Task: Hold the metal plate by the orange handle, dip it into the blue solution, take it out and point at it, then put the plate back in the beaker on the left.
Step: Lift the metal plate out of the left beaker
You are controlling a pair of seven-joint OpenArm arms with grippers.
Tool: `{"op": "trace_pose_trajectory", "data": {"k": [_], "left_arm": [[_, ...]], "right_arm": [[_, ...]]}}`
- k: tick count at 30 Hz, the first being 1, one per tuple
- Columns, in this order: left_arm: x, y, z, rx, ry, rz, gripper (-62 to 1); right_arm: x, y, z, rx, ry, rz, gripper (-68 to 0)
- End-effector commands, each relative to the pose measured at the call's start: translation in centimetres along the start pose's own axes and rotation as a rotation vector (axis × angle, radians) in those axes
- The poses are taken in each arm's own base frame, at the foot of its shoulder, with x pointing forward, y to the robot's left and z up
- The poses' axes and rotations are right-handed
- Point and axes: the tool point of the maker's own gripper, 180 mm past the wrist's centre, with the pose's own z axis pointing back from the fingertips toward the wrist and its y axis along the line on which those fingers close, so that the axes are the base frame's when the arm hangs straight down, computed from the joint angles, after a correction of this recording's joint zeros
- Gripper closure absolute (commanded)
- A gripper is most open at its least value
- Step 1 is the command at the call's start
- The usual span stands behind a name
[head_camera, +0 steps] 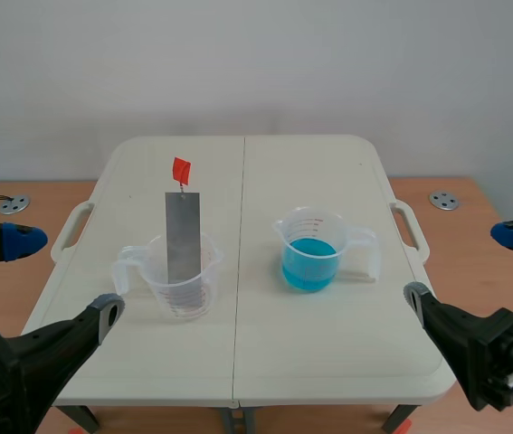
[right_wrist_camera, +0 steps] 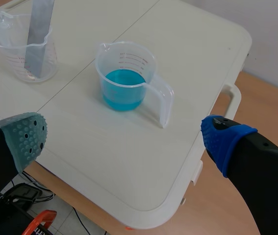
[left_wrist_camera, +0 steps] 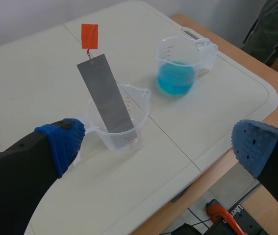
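Your left hand [left_wrist_camera: 158, 147] is hanging wide open at the near left corner of the bench [head_camera: 328, 353]. Its two blue-padded fingers are spread far apart and are gripping nothing. Ahead of it, the clear left beaker [left_wrist_camera: 124, 122] is standing on the left half of the bench. The metal plate [head_camera: 183, 240] is sitting inside this beaker with its lower end down at the bottom. It is leaning against the rim, and most of its length is rising above the beaker. The orange handle [head_camera: 181, 169] is sticking up from the plate's top edge on a thin link, and nothing is touching it.

Your right hand [right_wrist_camera: 125, 136] is also hanging open, at the near right corner, with one grey-green pad and one blue pad held well apart and holding nothing. Ahead of it, the right beaker [head_camera: 315, 244] is standing on the right half of the bench, its handle pointing toward the right arm's side. The blue solution [right_wrist_camera: 123, 88] is filling only its lower part.

The two beakers are sitting well apart, one on each side of the bench's middle seam. Both hands are staying well clear of them.
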Motion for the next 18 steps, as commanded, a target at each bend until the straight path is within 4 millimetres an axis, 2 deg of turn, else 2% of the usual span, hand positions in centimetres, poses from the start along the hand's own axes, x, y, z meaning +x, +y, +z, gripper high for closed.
{"op": "trace_pose_trajectory", "data": {"k": [1, 18], "left_arm": [[0.81, -0.10, -0.09, -0.001, -0.031, 0.003, -62.3], [0.81, -0.09, -0.09, 0.000, -0.031, 0.003, -62.3]], "right_arm": [[1.33, -0.22, -0.13, -0.001, -0.043, 0.015, -66.3], [1.36, -0.26, -0.17, -0.001, -0.043, 0.023, -66.3]]}}
